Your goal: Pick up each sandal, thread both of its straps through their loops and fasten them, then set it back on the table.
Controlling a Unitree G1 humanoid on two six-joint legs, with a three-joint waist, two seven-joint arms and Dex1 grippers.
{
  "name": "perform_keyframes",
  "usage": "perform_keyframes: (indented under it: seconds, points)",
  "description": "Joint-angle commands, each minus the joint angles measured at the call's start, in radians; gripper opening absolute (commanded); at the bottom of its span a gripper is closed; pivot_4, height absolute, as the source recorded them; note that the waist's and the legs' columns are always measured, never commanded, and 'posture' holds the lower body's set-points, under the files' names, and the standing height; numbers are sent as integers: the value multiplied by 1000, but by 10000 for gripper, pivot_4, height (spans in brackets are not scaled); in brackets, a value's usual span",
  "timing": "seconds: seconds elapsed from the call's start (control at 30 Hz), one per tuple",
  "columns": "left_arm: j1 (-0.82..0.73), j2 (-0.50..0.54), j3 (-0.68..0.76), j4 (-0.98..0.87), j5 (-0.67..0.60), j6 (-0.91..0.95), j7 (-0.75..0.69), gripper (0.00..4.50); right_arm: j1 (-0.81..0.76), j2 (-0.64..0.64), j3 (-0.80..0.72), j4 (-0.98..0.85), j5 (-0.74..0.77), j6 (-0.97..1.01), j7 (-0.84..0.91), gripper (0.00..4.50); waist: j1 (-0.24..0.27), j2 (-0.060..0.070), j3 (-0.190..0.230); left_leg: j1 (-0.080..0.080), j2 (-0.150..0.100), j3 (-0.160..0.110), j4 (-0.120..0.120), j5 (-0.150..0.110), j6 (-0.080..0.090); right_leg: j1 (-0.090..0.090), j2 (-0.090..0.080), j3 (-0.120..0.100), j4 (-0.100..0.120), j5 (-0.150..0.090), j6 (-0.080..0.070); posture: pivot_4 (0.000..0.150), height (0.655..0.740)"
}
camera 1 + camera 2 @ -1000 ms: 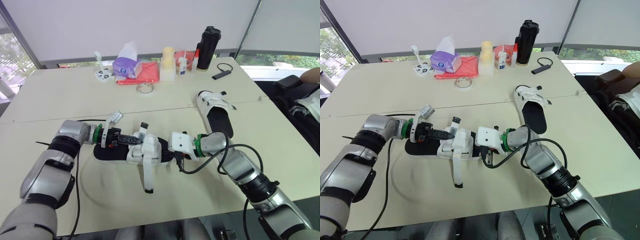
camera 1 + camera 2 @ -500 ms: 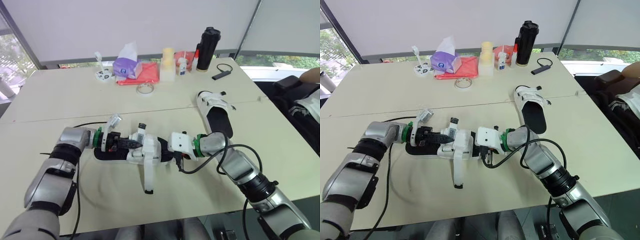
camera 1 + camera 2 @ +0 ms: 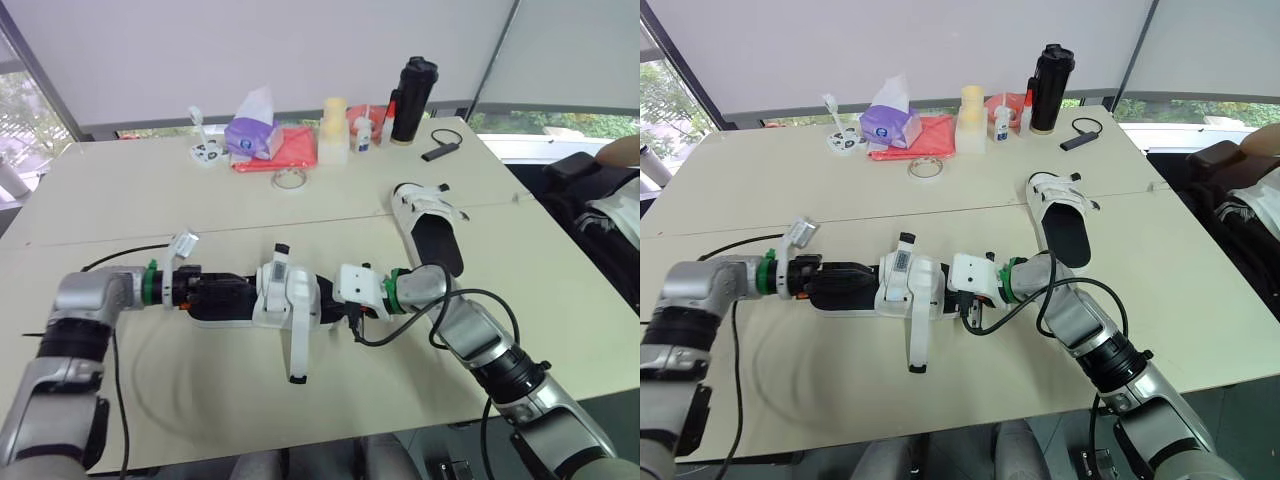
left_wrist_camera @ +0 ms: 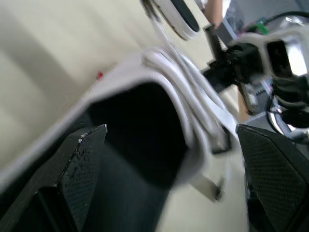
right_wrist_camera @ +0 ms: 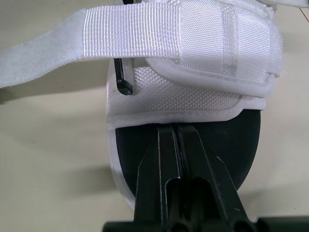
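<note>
Near sandal (image 3: 272,297) is lying lengthwise between the two grippers, at the front-middle of the table (image 3: 120,200); whether its sole is resting on the surface or is raised slightly, I cannot tell.

Left gripper (image 3: 228,296) is reaching in from the heel end. In the left wrist view its fingers (image 4: 79,179) are standing spread wide, with the black footbed and white upper between them.

Right gripper (image 5: 176,129) is coming in at the toe end. Its fingers (image 5: 154,169) are pressed together over the black footbed, tips right at the edge of the white upper (whether any fabric is nipped between them is not clear).

One long white strap (image 3: 297,340) is hanging loose off the sandal's near side, trailing toward the robot across the table with its dark tip lowest. A shorter strap end (image 3: 280,262) is sticking up on the far side.

Second sandal (image 3: 430,225) is sitting on the table to the right and farther back, well apart from both grippers.

Along the far edge are sitting a purple tissue pack (image 3: 250,135), a red cloth (image 3: 288,148), a pale bottle (image 3: 335,130) and a black flask (image 3: 413,88). A tape roll (image 3: 290,180) is lying just in front of the cloth.
</note>
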Motion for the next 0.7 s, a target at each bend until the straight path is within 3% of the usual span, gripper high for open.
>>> perform_keyframes:
  seconds: [0.03, 0.2, 0.3, 0.4, 0.7]
  points:
    - [129, 54, 97, -276, -136, 83, 2, 44454, 6, 0, 21, 16, -9, 2, 5, 0, -1, 0, 0, 0, 0, 0, 0, 0, 0, 0, 0, 0, 0, 0, 0, 1500, 7400]
    - [351, 101, 116, -563, -211, 78, 19, 44454, 5, 3, 21, 22, -10, -2, 6, 0, 2, 0, 0, 0, 1, 0, 0, 0, 0, -1, -1, 1, -1, -2, -4, 1500, 7400]
    - [406, 67, 94, -641, -235, 79, 86, 44454, 3, 6, 23, 19, -9, 2, 7, 0, 4, 0, 0, 0, 1, 1, 0, 0, 0, -1, -3, 1, -1, -2, -4, 1500, 7400]
    - [418, -20, 30, -660, -197, 34, 186, 44454, 2, 9, 26, 17, -10, 6, 9, 0, 8, 0, 0, 0, 4, 1, 0, 0, 0, -1, -3, 0, -1, -2, -4, 1500, 7400]
    - [371, -130, -110, -554, -78, -105, 304, 44454, 5, 14, 31, 1, -13, 22, 6, 0, 4, 0, 0, -1, 0, 2, -1, 0, 0, -2, -2, 0, -2, -2, -5, 1500, 7400]
